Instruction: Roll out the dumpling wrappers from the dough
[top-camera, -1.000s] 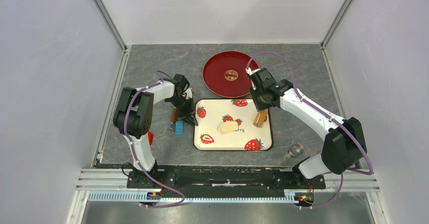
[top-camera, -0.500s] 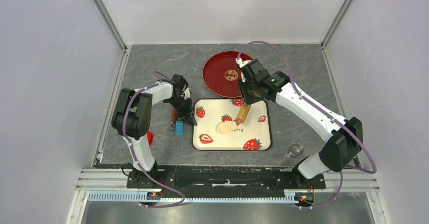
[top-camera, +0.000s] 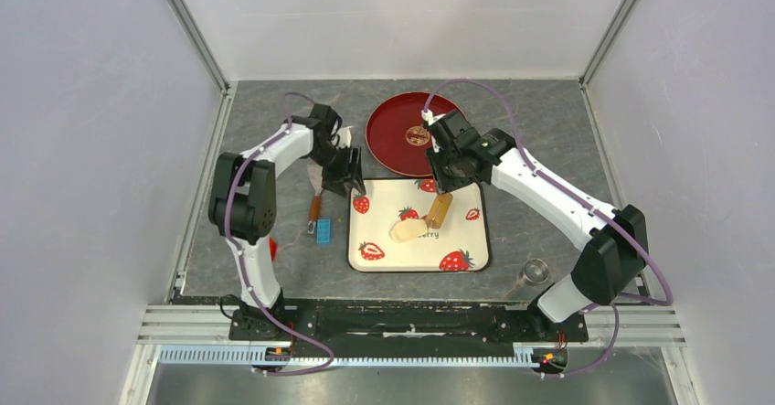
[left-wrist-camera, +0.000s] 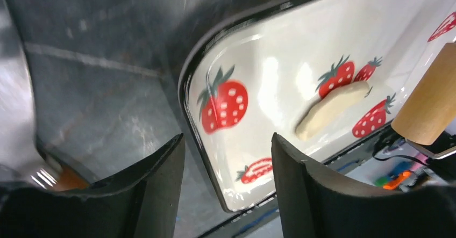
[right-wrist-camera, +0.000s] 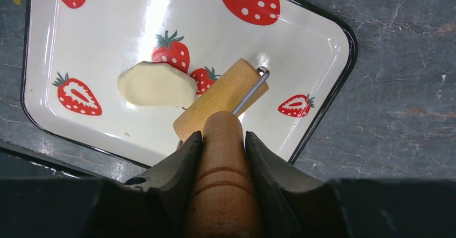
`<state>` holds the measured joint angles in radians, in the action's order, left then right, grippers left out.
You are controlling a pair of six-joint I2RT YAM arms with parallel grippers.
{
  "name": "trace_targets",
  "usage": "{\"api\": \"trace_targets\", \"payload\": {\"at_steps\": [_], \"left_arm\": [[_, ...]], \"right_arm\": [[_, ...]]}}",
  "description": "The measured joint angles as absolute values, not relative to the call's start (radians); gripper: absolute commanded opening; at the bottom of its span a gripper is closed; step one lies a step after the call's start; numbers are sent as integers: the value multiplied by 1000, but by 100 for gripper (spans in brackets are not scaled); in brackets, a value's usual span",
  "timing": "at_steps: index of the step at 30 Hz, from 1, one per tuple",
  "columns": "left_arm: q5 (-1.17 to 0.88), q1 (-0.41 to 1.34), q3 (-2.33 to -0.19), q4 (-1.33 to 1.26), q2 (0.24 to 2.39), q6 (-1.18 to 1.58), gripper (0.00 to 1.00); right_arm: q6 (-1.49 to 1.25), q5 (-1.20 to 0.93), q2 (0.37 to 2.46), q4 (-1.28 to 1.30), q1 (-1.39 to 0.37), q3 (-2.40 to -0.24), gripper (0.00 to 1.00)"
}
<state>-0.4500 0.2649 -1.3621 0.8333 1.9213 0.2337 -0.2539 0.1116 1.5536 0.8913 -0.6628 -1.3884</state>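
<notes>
**Grey marbled tabletop (top-camera: pixel 274 131) in a white-walled bay.**

- **Left:** The left hand (top-camera: pixel 347 169) hangs at about 10 o'clock of the strawberry tray (top-camera: pixel 461 234), jaws well apart and empty. A second ago it was nearly closed and down at the tray's left rim. It has since let go and lifted toward 12 o'clock. The brown-handled scraper lies flat on the tabletop, with a blue block (top-camera: pixel 323 231) at its near end.
- **Centre:** The dough (top-camera: pixel 410 229) lies near the middle of the tray as a thick pale oval, not yet flattened.
- **Right:** The right hand (right-wrist-camera: pixel 222 137) is clamped on the handle of the wooden roller (top-camera: pixel 439 208). It has swung the roller in from the tray's 3 o'clock edge. The barrel now sits just beside the dough at its 2 o'clock side (contact cannot be told).

With the tray's rim let go and the roller brought up, the first rolling pass looks about to start.
</notes>
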Motion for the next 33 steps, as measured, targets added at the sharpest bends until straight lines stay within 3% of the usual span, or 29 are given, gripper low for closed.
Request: {"api": "trace_targets", "payload": {"at_steps": [10,16,22,31,33], "left_arm": [[-455,265,-1593,882,2131,37,55],[-480,265,-1613,883,2157,3,23],[-484,263,-1600,880,2164,-5,2],[-508,266,-1253,756,1946,126,3],[-495,271,-1157,735,1875,172,16]], "right_arm": [[-250,111,1554,897,-663,-1389,0],[-242,107,1554,898,-663,-1389,0],[-235,106,1554,899,-663,-1389,0],[-234,106,1554,899,-663,-1388,0],[-234,106,1554,898,-663,-1388,0]]}}
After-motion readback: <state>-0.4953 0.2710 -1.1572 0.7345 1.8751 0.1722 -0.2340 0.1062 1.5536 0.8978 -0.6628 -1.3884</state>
